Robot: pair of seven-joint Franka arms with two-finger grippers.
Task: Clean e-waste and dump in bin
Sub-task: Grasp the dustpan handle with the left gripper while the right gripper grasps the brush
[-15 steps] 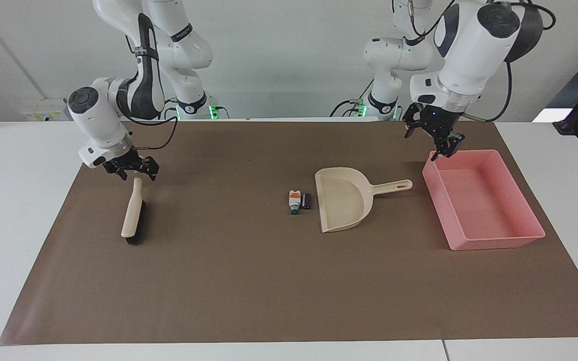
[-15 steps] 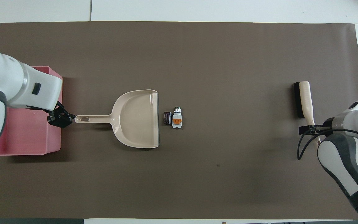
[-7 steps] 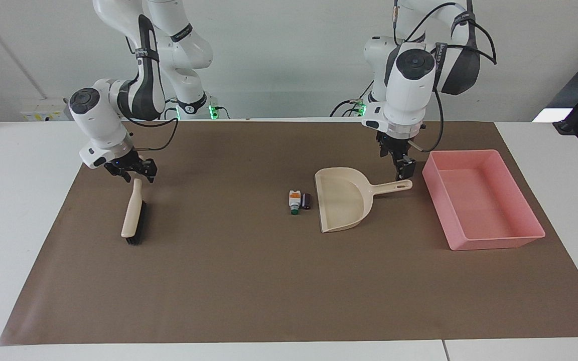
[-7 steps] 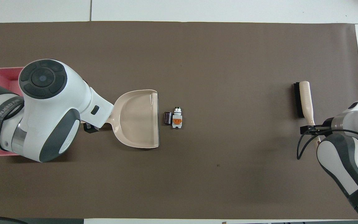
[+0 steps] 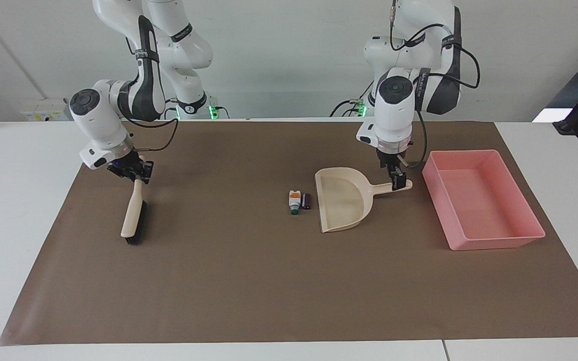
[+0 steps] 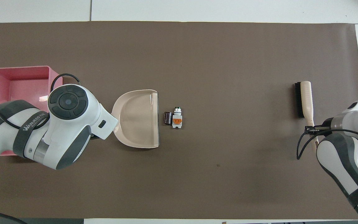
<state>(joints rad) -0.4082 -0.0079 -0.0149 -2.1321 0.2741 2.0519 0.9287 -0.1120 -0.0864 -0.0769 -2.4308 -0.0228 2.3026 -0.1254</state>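
The e-waste lies mid-mat: a white component with orange mark and green tip (image 5: 294, 200) (image 6: 176, 118) touching a small dark cylinder (image 5: 307, 201) (image 6: 167, 118), just beside the open mouth of the beige dustpan (image 5: 341, 200) (image 6: 138, 118). The pink bin (image 5: 494, 241) (image 6: 17, 69) stands toward the left arm's end, empty. My left gripper (image 5: 397, 182) is above the dustpan's handle end; the overhead view hides it under the arm. My right gripper (image 5: 136, 173) (image 6: 313, 128) is at the handle of the brush (image 5: 133, 215) (image 6: 303, 99).
Everything rests on a brown mat (image 5: 269, 281) on the white table. The brush lies toward the right arm's end, its handle pointing at the robots. The dustpan's handle points toward the bin.
My left gripper swung from over the bin's corner down toward the dustpan's handle. My right gripper began closing on the brush handle. The objects have not moved.
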